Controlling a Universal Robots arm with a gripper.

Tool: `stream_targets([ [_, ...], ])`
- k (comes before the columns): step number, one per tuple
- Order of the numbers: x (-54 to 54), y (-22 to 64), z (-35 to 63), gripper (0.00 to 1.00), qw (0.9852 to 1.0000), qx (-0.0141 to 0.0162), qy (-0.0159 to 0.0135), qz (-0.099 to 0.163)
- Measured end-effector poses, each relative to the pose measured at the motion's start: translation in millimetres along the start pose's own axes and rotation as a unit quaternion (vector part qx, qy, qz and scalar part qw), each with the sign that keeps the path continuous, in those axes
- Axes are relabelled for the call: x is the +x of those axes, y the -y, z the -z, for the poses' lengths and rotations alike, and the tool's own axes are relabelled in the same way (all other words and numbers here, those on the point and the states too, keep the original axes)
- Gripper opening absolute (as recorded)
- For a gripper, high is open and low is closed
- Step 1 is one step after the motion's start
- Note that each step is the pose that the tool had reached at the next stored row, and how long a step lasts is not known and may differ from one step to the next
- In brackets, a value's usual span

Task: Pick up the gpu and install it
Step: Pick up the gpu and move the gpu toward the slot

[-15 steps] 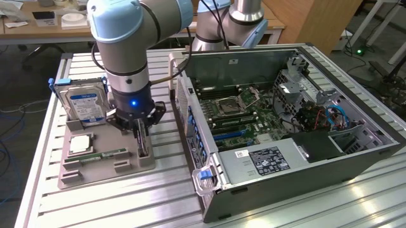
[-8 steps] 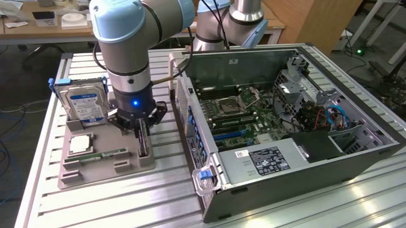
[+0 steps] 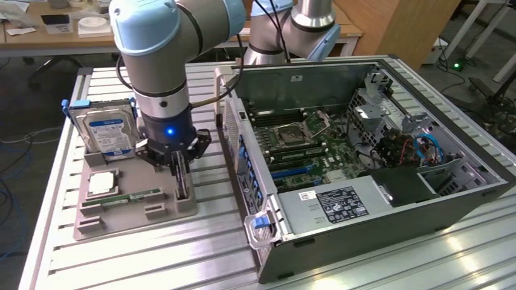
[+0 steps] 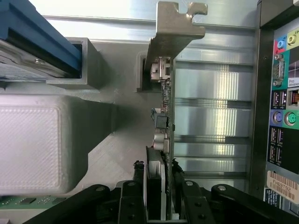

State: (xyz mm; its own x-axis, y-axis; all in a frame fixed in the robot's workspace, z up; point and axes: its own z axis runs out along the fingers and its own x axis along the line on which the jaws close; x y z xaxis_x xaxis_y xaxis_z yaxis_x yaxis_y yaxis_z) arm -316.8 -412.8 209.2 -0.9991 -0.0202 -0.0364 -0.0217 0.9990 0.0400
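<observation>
The gpu (image 3: 182, 186) stands on edge in a slot of the grey parts holder (image 3: 121, 214), on the exterior view's left of the open computer case (image 3: 363, 151). My gripper (image 3: 179, 164) comes straight down onto its upper edge. In the wrist view the gpu (image 4: 161, 116) runs away from me as a thin board with small components and a silver end bracket (image 4: 174, 28). My gripper (image 4: 158, 186) is shut on the gpu, and the black fingers (image 4: 138, 179) press against both of its faces. The card's lower edge still sits at the holder.
A silver hard drive with a blue label (image 3: 109, 134) stands upright at the holder's far end. A processor (image 3: 103, 182) and a green memory stick (image 3: 129, 198) lie on the holder. The case's rear port panel (image 4: 280, 116) is close beside the card. The motherboard (image 3: 303, 148) lies exposed inside the case.
</observation>
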Motion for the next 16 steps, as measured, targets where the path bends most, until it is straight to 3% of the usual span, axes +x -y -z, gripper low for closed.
stream_targets([
  [5, 1.4, 0.0, -0.3, 0.35, 1.0, 0.0001, 0.0026, 0.0],
  [11, 1.7, 0.0, -0.5, 0.35, 1.0, 0.0001, 0.0035, 0.0],
  [16, 1.7, 0.0, -0.6, 0.27, 1.0, 0.0001, 0.0035, 0.0],
])
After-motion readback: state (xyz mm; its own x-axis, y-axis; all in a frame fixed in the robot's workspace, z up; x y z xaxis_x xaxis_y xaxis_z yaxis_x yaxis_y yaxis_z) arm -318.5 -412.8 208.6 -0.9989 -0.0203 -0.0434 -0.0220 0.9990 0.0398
